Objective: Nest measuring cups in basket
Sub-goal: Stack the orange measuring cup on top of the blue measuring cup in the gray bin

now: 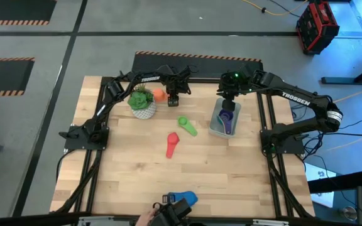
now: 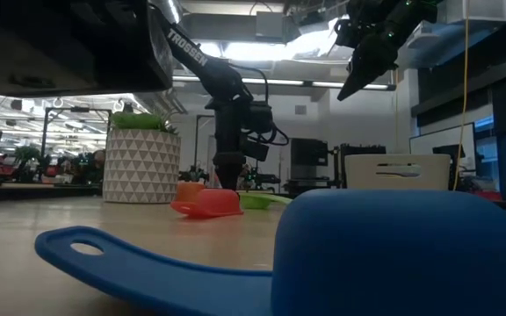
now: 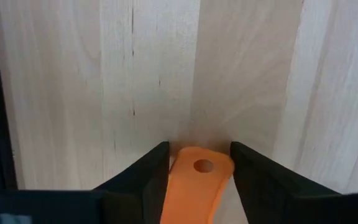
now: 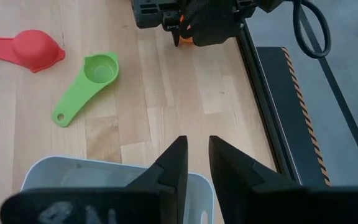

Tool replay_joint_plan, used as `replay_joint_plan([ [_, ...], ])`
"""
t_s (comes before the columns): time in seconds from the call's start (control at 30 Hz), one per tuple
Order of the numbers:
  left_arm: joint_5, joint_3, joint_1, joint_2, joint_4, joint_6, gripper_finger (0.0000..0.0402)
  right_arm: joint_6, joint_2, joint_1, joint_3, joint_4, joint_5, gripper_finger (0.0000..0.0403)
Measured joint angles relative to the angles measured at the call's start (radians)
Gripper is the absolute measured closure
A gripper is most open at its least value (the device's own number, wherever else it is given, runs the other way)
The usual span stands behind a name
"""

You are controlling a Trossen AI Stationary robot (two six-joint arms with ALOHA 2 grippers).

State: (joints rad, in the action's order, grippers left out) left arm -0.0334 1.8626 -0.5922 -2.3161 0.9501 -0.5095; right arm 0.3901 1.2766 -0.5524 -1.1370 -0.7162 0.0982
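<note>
The orange measuring cup (image 1: 159,95) lies on the table at the far left, next to the potted plant, and my left gripper (image 1: 173,99) has come down on its handle. A green cup (image 1: 187,125) and a red cup (image 1: 171,143) lie mid-table. A blue cup (image 1: 184,199) rests at the near edge. The pale basket (image 1: 213,129) stands at the right with a purple cup (image 1: 227,120) inside. My right gripper (image 4: 194,149) hovers above the basket, its fingers a narrow gap apart with nothing between them. My left gripper pinches the free end of the orange cup's handle (image 3: 179,180), the end with the hole, between its two fingers, one on each long edge. The fingers come from above, pointing down. The handle lies flat on the table; the bowl is out of the wrist view.
A white pot with a green plant (image 1: 142,103) stands just left of the orange cup. The blue cup (image 2: 393,254) fills the low view's foreground. A person's hand (image 1: 144,218) shows at the near edge. Bare wood lies between the red cup and the near edge.
</note>
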Motion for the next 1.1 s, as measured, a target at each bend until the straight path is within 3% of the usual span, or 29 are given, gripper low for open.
replay_joint_plan([
  [0.5, 0.020, 0.000, 0.009, 0.000, 0.000, 0.007, 0.0259, 0.000, 0.000, 0.000, 0.000, 0.000, 0.000, 0.0333],
  [0.8, 0.043, 0.000, 0.071, 0.000, -0.001, 0.010, 0.0260, 0.000, 0.000, 0.000, 0.000, 0.001, 0.000, 0.0333],
  [1.1, 0.200, -0.001, 0.128, 0.001, -0.024, 0.058, 0.0260, 0.000, 0.000, -0.001, 0.000, -0.006, 0.000, 0.0333],
])
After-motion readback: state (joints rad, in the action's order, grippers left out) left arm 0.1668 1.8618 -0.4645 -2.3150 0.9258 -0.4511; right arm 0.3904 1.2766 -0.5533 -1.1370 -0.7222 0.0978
